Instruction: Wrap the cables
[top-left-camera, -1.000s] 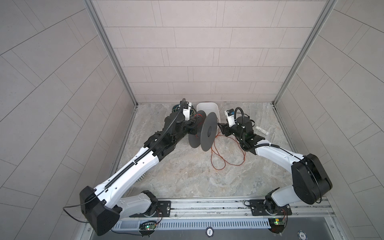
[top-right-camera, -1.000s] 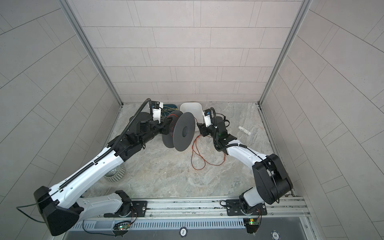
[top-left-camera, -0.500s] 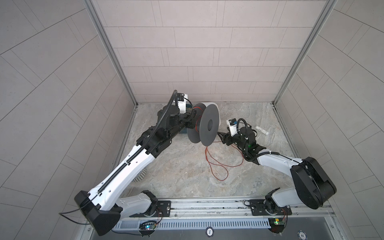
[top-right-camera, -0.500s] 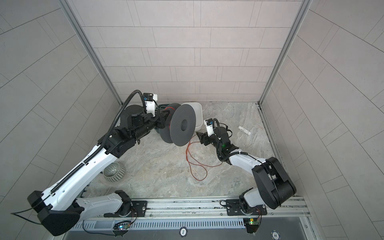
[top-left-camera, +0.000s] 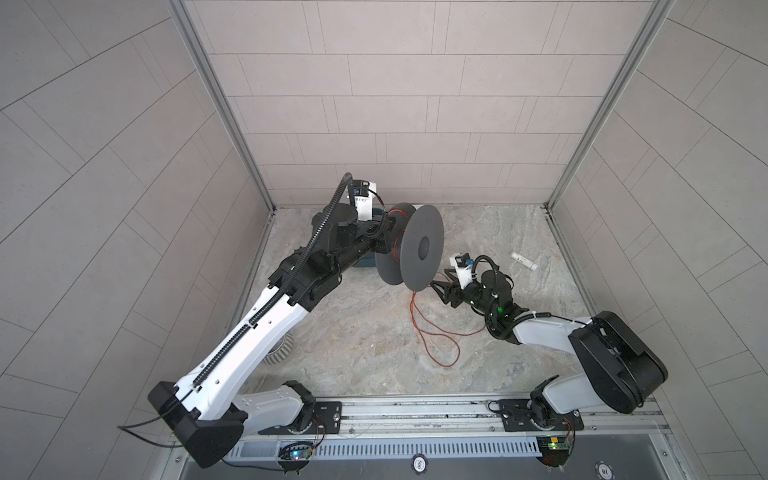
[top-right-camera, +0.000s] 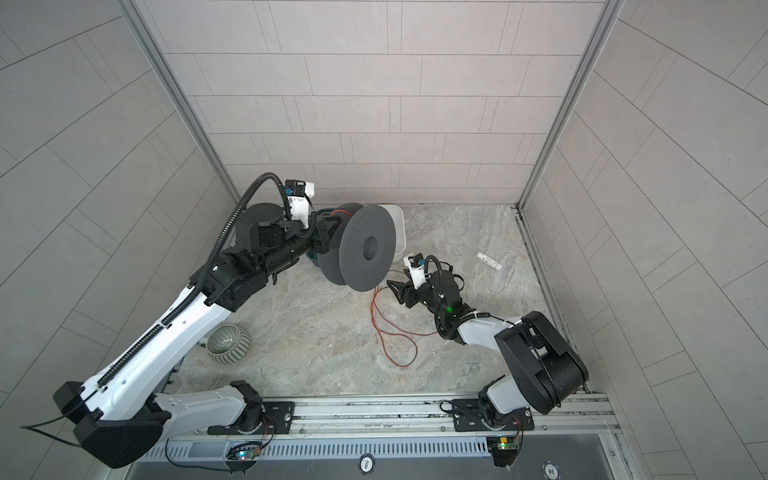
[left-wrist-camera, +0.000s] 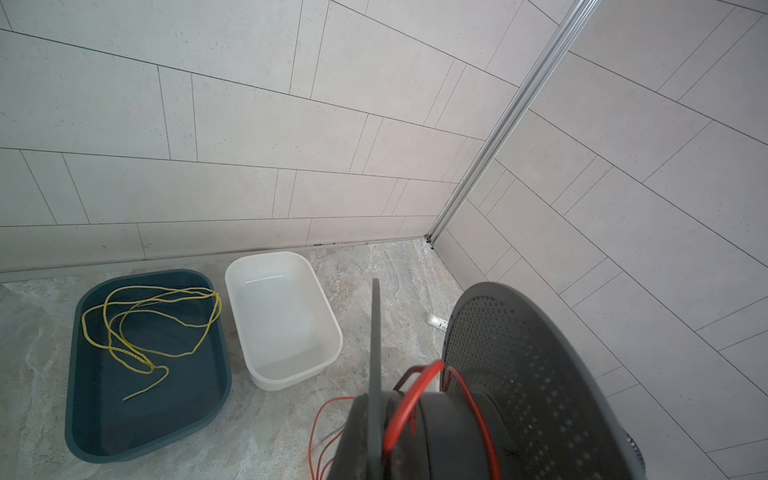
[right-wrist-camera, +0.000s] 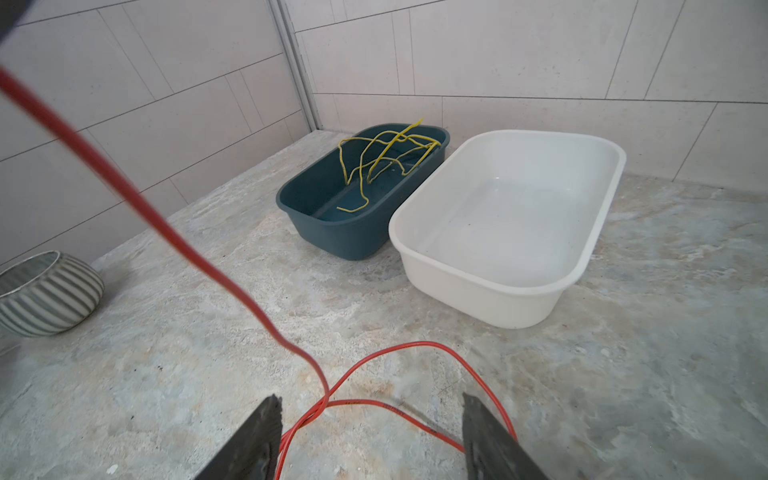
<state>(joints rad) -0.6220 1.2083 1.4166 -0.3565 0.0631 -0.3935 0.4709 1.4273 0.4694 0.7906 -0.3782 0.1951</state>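
Observation:
My left gripper is shut on the rear flange of a dark grey spool and holds it above the floor. A few turns of the red-orange cable lie round the hub. The rest of the cable drops from the spool into loose loops on the floor. My right gripper stands open low beside the spool's lower edge, with cable strands running between its fingers, which are not closed on them.
A dark teal tub with a yellow wire and an empty white tub stand by the back wall. A striped bowl sits front left. A small white tube lies at the right.
The left arm has lifted and turned the spool, so its front flange faces the top views more. The right gripper has sunk toward the floor. The floor loops have shifted.

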